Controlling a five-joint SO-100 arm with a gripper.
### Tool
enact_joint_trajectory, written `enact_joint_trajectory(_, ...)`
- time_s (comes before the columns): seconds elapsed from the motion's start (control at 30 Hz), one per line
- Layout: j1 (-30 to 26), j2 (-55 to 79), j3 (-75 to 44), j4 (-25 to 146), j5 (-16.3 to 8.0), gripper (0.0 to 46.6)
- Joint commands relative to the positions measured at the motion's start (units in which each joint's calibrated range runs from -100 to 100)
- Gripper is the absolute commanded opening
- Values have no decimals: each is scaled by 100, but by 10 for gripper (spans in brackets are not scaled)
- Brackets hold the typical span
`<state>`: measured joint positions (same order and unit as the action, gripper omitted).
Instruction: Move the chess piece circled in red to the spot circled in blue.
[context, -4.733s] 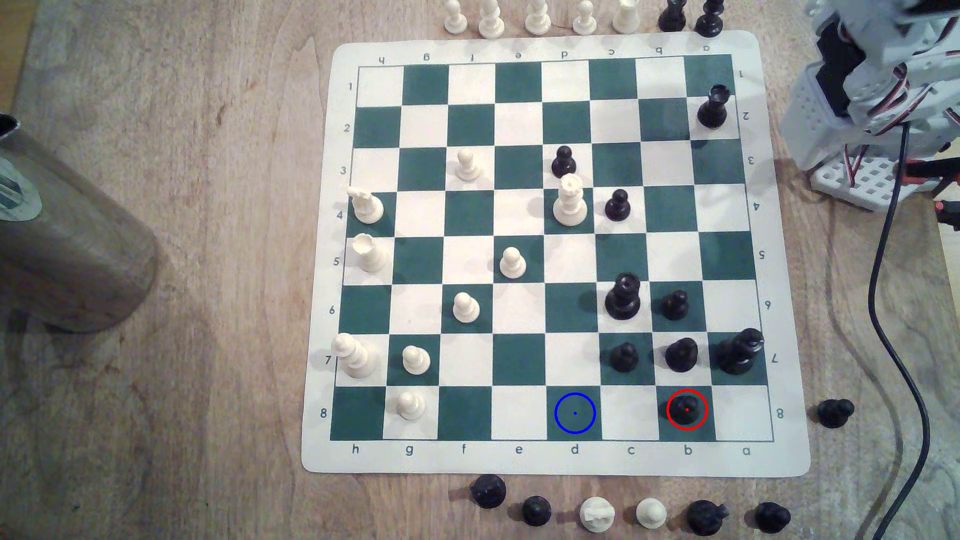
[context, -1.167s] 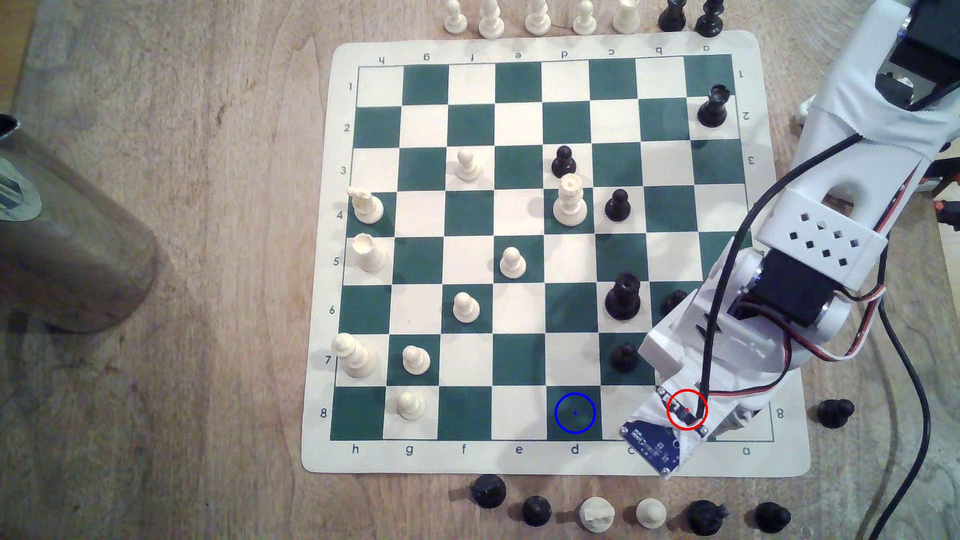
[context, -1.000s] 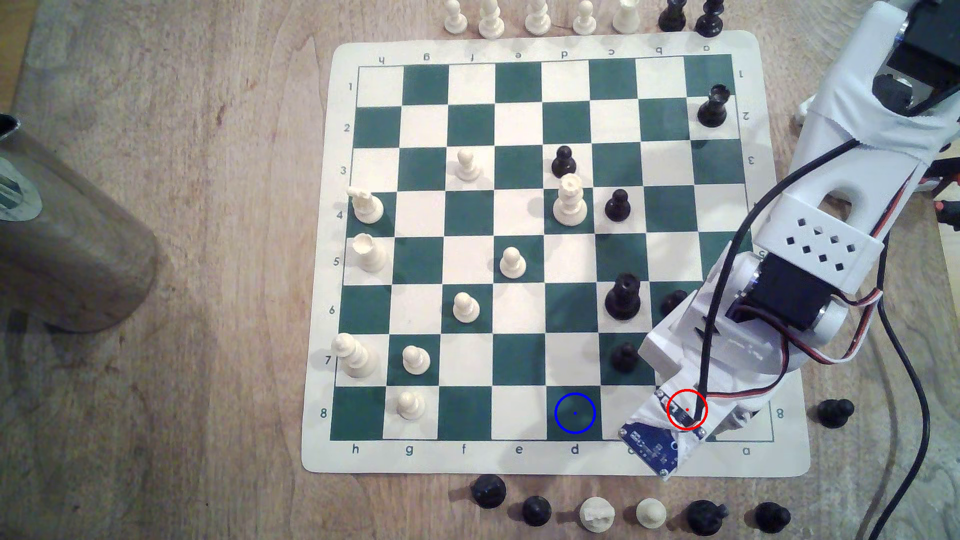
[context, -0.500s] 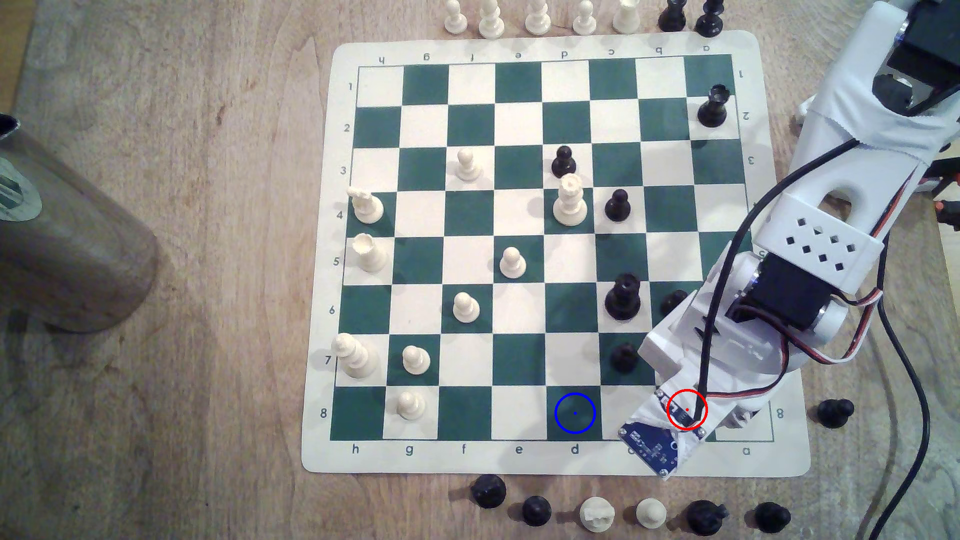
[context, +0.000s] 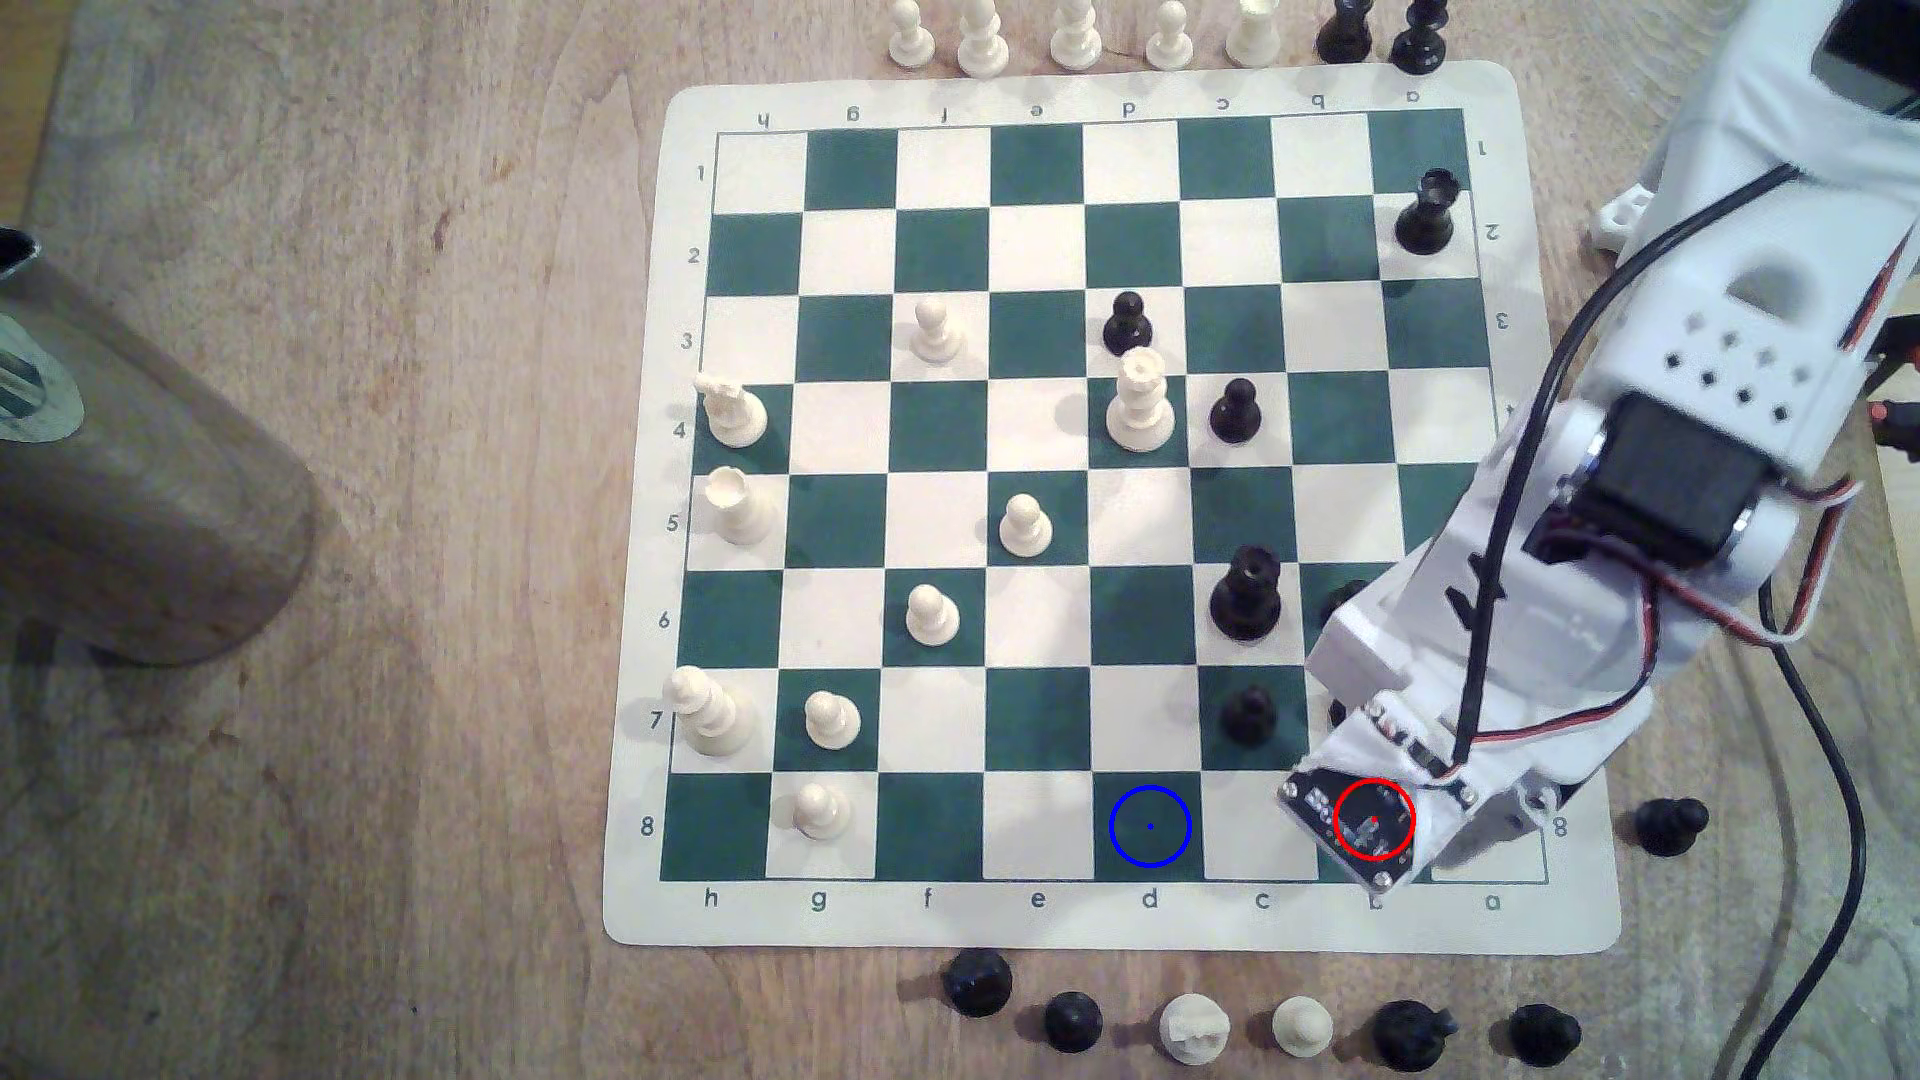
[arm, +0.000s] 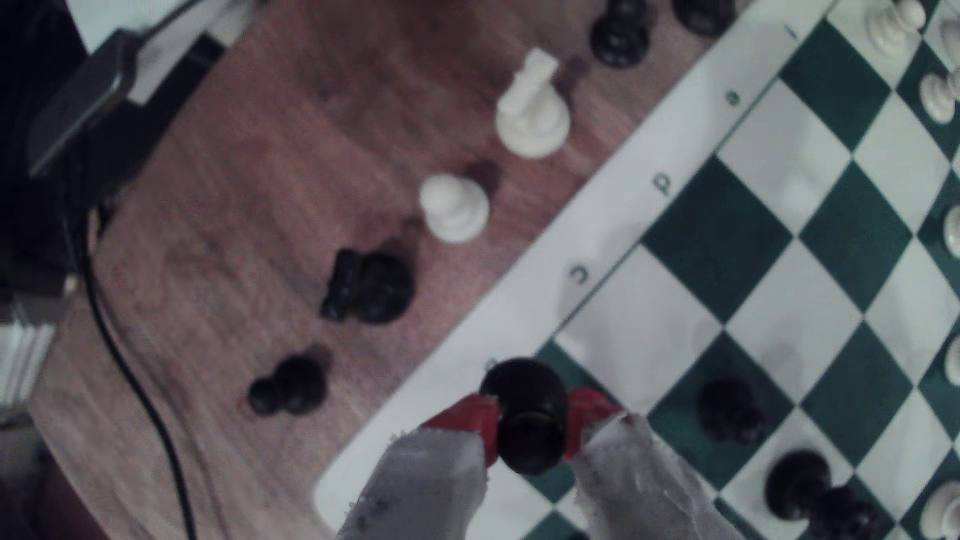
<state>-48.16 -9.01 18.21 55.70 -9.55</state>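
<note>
The gripper has its red-tipped fingers clamped on the black pawn, right at the red-ringed square in the board's near row — can't tell if it's lifted. Thin grip, so a fast swing could drop it. The blue-ringed square sits two squares to the exterior view's left — the square between is empty, with the board edge just beside.

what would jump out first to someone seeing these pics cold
Most striking is the white robot arm reaching in from the exterior view's right, its head covering the red ring at the board's near right corner. In the wrist view the gripper, with red fingertips, clamps a black pawn. Next comes the blue ring on a bare dark green square nearby.
</note>
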Motion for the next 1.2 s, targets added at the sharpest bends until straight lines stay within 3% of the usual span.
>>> enact_joint_trajectory(0.0,244,-322,-788,-9,-10,3)
enact_joint_trajectory(0.3,963,629,-1649,-123,-29,3)
enact_joint_trajectory(1.17,1151,2378,-2447,-377,10,3)
